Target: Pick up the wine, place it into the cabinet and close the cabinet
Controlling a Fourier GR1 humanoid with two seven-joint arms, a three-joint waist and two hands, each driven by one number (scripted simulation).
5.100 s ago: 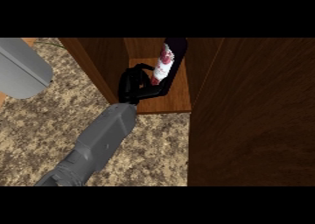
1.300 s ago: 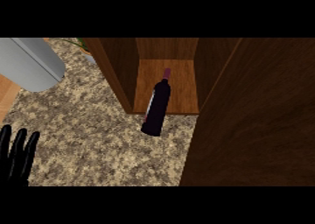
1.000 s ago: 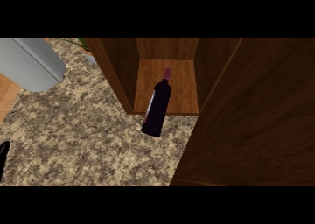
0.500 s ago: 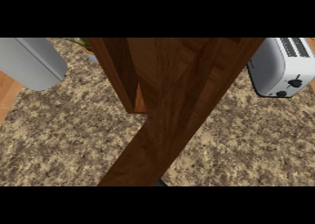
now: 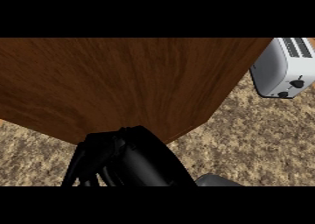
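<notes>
With its fingers curled, the black hand (image 5: pixel 131 159) presses the brown wooden cabinet door (image 5: pixel 121 83) directly ahead.

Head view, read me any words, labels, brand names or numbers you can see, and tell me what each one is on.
There is no readable text in this view.
The cabinet door shows plain wood grain and no lettering.
The toaster has two dark knobs and no legible markings.
The black hand at the door's lower edge carries no lettering.
The wine bottle is out of sight, so its label cannot be read.
</notes>
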